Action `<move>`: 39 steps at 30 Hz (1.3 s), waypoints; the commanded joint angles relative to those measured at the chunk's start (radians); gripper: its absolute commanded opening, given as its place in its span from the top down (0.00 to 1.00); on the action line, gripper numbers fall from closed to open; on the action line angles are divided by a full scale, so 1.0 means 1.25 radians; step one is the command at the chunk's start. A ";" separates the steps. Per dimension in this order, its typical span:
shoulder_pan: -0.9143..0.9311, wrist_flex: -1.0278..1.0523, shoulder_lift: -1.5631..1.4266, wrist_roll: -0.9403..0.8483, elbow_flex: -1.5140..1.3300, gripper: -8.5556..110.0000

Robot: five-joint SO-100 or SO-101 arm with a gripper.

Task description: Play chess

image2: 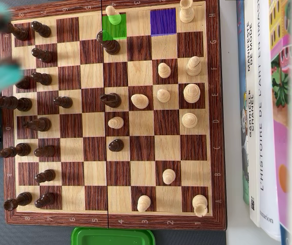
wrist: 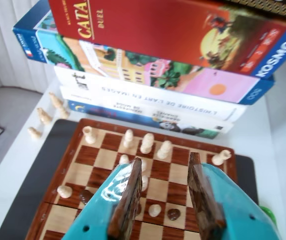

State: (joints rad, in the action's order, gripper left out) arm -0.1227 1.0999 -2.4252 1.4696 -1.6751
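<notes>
I have the gripper (wrist: pixel 165 197) raised above the near side of the chessboard (image2: pixel 59 218), its two wood-faced fingers (wrist: pixel 128 195) spread apart with nothing between them. In the overhead view only a teal blur of the arm shows at the left edge, over the dark pieces' side, so I judge I am at the end of a move, drawing back from the board.

The overhead view marks two squares on the top row: a green square (image2: pixel 114 26) with a light pawn (image2: pixel 112 11) just above it, its base touching the green, and a purple square (image2: pixel 163 21) standing empty, two squares further right. I read that as placed on green, picked from purple (my guess, nothing confirms it).

A dark piece (image2: pixel 108 43) leans just below the green square, very close to the pawn. Next I draw the gripper back and up, away from the board.
</notes>
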 commanded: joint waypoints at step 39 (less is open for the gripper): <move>0.076 -1.135 -0.611 -0.039 -0.912 0.80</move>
State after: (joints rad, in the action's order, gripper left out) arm -0.0337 -0.2362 -3.1661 1.4251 -2.7918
